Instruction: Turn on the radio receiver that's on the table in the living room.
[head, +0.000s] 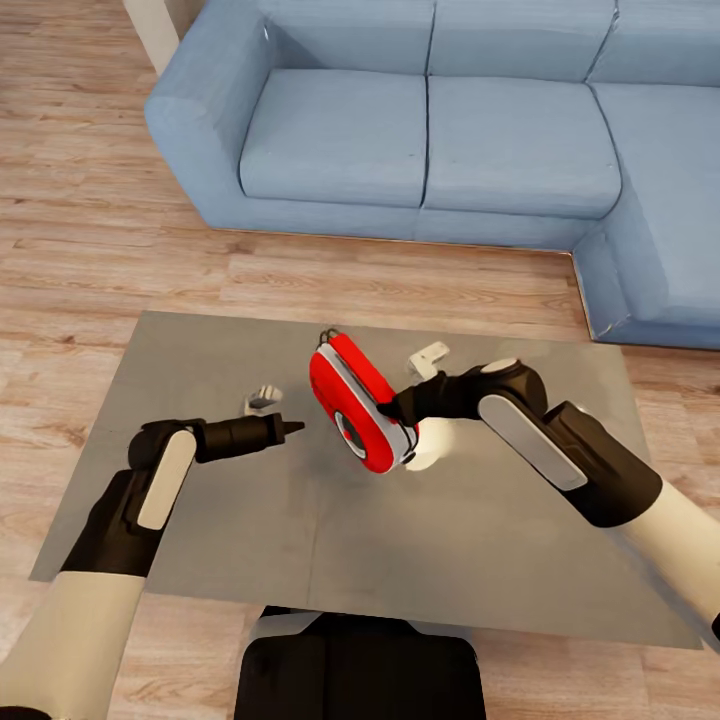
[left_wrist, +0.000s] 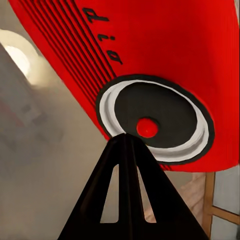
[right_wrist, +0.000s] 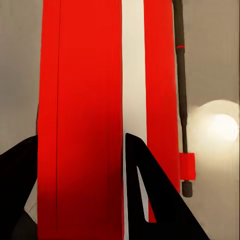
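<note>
Now the right gripper (head: 400, 408) clamps the tilted red, white-banded radio receiver (head: 355, 405); left gripper (head: 290, 428) pressed together.

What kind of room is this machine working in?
Most likely a living room: a blue L-shaped sofa stands on a light wood plank floor, with a low grey coffee table in front of it.

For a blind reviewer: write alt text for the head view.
The right gripper holds the red radio receiver tilted above the grey table, while the shut left gripper points at its round dial. A blue sofa stands beyond on wood floor.
</note>
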